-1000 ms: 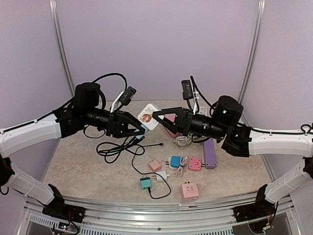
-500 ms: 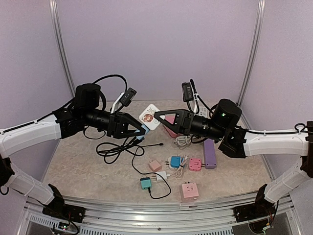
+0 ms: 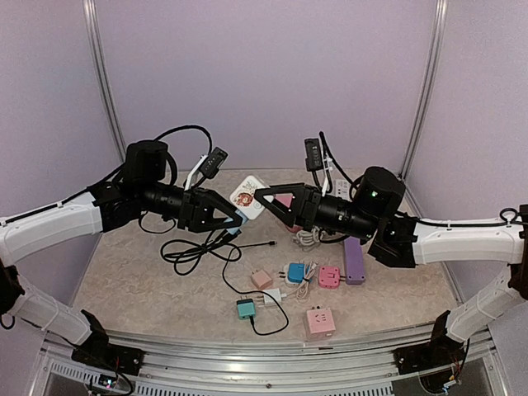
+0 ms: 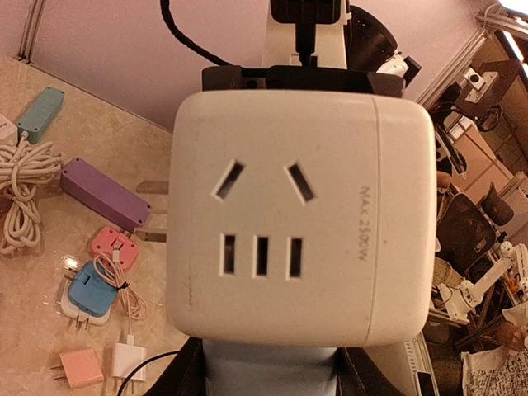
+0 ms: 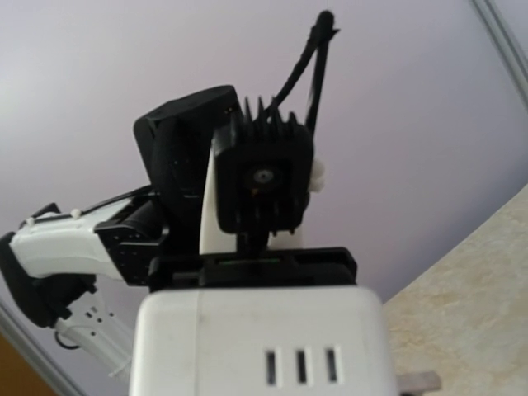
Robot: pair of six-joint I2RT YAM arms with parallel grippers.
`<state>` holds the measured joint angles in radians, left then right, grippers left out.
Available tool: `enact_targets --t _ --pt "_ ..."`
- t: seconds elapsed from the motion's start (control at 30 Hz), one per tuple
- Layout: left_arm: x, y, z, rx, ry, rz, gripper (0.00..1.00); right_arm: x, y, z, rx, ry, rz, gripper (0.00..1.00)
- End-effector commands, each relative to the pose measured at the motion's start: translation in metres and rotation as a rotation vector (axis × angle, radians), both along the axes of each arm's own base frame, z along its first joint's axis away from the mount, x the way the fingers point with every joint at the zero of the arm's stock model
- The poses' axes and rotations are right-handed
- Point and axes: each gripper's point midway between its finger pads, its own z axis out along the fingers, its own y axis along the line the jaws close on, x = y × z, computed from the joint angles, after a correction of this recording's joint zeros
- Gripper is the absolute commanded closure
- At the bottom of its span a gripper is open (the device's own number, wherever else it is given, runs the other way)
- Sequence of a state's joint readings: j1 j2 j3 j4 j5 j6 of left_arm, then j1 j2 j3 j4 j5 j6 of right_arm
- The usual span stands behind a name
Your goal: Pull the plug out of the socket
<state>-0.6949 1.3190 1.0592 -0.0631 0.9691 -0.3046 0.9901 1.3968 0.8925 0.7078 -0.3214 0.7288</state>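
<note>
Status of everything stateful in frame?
left gripper: shut on blue plug
right gripper: shut on white socket cube
blue plug: apparently plugged into white socket cube, not yet pulled
white socket cube: held in air, front outlets empty

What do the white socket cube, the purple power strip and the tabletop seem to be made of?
The white socket cube: moulded plastic, smooth satin finish; rounded corners, a seam line, printed grey lettering. The purple power strip: plastic too, likely matte; even colour, rounded edges. The tabletop: beige mottled veining, so stone or stone-look laminate; I cannot tell which.
</note>
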Motion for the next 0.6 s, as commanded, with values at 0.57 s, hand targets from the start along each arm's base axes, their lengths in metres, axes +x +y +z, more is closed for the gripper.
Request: enact_targets --t 0.57 --pt "0.017 0.007 0.015 -0.031 -0.024 0.055 1.00 0.015 -0.004 -0.011 -0.307 -0.108 -0.330 1.00"
